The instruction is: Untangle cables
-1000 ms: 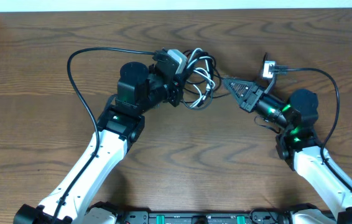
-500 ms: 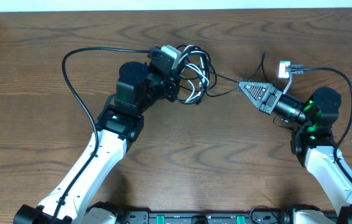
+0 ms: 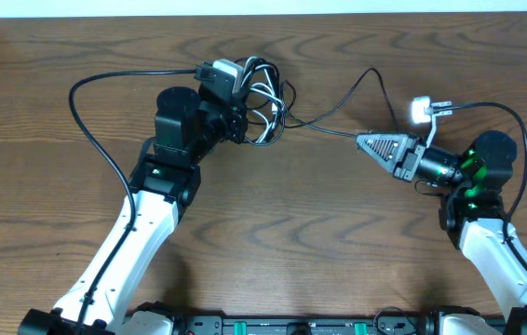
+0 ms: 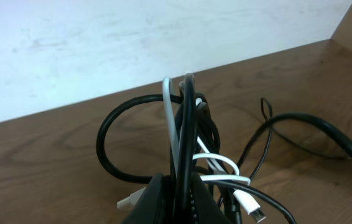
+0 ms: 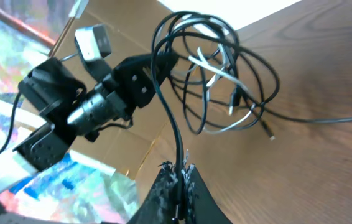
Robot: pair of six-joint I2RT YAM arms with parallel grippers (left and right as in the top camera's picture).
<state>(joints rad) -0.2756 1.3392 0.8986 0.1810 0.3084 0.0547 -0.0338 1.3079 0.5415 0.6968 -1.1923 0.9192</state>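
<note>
Left gripper (image 3: pixel 243 123) angles forward and inward, jaws pinched together; right gripper (image 3: pixel 366 142) points straight inward (likewise pinched), both arms extended.

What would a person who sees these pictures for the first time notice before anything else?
First, the tangle of black and white cables at the far middle of the table, clamped in the left gripper and standing up in loops. Next, one black strand runs out of it to the right gripper, which is shut on it further right.
</note>
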